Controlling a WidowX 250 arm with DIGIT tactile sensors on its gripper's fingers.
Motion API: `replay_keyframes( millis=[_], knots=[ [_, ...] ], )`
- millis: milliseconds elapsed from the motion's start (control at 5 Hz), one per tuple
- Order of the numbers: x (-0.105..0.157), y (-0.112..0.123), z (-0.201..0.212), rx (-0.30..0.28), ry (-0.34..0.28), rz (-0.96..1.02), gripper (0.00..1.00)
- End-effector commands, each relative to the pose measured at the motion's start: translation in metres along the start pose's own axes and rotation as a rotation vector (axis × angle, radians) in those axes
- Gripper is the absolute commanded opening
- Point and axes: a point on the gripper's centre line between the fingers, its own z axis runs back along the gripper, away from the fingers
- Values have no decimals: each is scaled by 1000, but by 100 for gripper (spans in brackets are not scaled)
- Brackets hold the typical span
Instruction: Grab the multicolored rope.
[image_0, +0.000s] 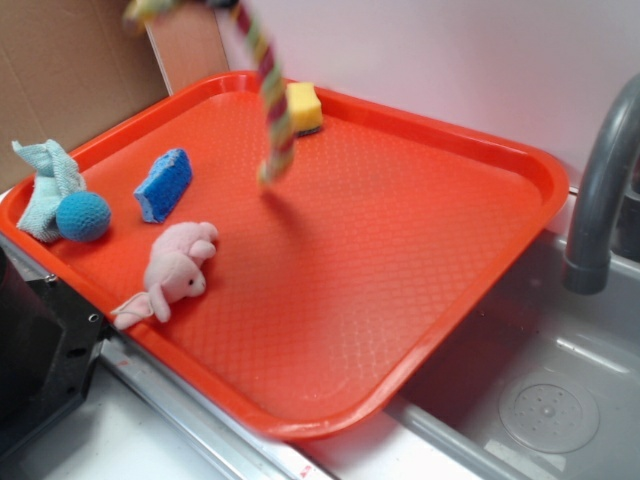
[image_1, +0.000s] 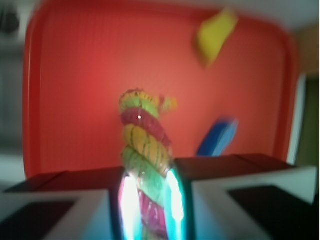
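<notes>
The multicolored rope (image_0: 270, 95), twisted from pink, yellow and green strands, hangs from the top edge of the exterior view down over the orange tray (image_0: 420, 250), its frayed lower end just above the tray. In the wrist view the rope (image_1: 142, 145) runs between my two fingers, and my gripper (image_1: 150, 200) is shut on it. The gripper's fingers show, blurred, at the very top edge of the exterior view.
On the tray lie a yellow sponge (image_0: 304, 107), a blue sponge (image_0: 164, 184), a pink plush animal (image_0: 177, 268), a blue ball (image_0: 83, 216) and a pale cloth (image_0: 45, 185). A grey faucet (image_0: 600, 190) and sink (image_0: 540, 400) stand to the right.
</notes>
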Motion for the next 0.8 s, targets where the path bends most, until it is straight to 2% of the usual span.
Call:
replay_keyframes(
  millis=[0, 200, 400, 600],
  knots=[
    [42, 50, 37, 36, -134, 57, 0],
    [10, 43, 35, 49, -188, 43, 0],
    [-18, 33, 25, 58, -207, 29, 0],
    [-19, 26, 21, 39, -191, 18, 0]
  ],
)
